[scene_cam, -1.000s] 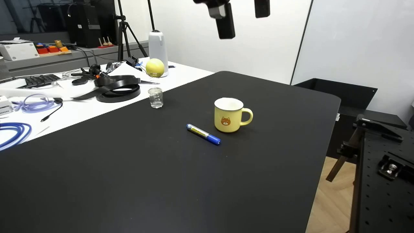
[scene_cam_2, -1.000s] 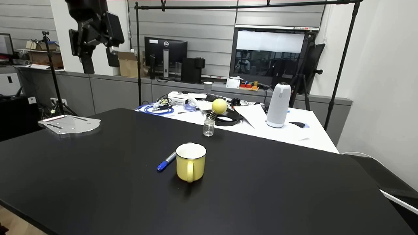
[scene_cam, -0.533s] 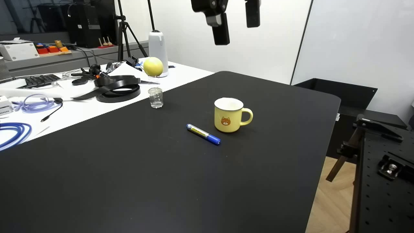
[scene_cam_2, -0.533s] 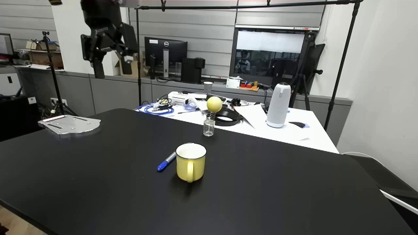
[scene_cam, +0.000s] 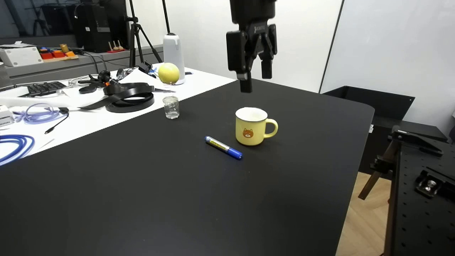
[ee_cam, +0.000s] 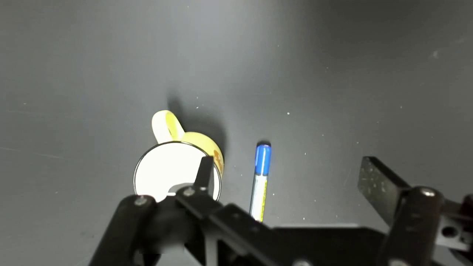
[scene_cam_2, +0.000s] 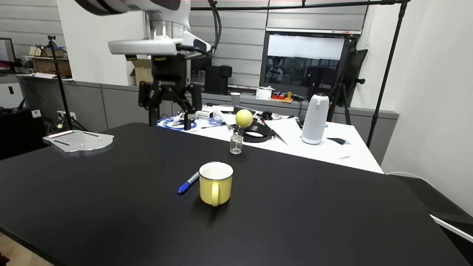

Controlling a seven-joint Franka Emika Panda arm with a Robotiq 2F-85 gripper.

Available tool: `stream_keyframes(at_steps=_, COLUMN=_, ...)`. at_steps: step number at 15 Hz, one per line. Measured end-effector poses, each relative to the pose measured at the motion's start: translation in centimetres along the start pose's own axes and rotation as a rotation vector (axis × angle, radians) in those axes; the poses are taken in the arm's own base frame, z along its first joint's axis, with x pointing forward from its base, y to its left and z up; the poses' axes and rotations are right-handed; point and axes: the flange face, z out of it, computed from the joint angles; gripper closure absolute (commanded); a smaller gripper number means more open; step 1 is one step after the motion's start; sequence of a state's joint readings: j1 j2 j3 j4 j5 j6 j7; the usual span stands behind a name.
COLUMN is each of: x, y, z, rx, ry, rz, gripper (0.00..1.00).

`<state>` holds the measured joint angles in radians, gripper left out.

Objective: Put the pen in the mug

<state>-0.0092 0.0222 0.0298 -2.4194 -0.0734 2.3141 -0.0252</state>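
Observation:
The pen, with a white barrel and blue cap, lies on the black table in both exterior views (scene_cam: 223, 147) (scene_cam_2: 189, 182) and the wrist view (ee_cam: 262, 162). The lower end of the pen is hidden behind the gripper in the wrist view. The yellow mug stands upright beside it (scene_cam: 250, 131) (scene_cam_2: 224, 190) (ee_cam: 201, 142), its handle pointing away from the pen. My gripper (scene_cam: 256, 81) (scene_cam_2: 170, 123) (ee_cam: 286, 166) is open and empty, pointing down well above the table. In the wrist view the pen lies between the fingers, nearer the left finger, which overlaps the mug's rim.
A small glass jar (scene_cam: 171, 107) (scene_cam_2: 236, 145) stands at the black table's edge, with a yellow ball (scene_cam: 169, 73) (scene_cam_2: 244, 118) on a spring above it. A silver plate (scene_cam_2: 79, 142) lies on the table. A white table (scene_cam_2: 332, 151) with cables and a grey device (scene_cam_2: 315, 118) adjoins.
My gripper has come down, swung over towards the mug and pen, and turned to point straight down. It stays open. The yellow ball has wobbled slightly. The pen and mug have not moved.

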Motion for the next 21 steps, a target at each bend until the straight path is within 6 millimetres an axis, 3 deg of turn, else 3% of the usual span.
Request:
stream_keyframes(at_steps=3, x=1.0, y=0.4, z=2.4, rx=0.019, ry=-0.038, rz=-0.016, gripper=0.00)
stream_keyframes(at_steps=9, x=1.2, y=-0.7, z=3.4, rx=0.004, ry=-0.054, rz=0.048, gripper=0.00)
stream_keyframes(at_steps=15, x=2.8, y=-2.6, z=7.8, rx=-0.019, ry=-0.042, rz=0.125, gripper=0.00)
stream_keyframes(at_steps=21, x=4.9, y=-1.8, z=11.6, rx=-0.043, ry=-0.042, rz=0.164, gripper=0.00)
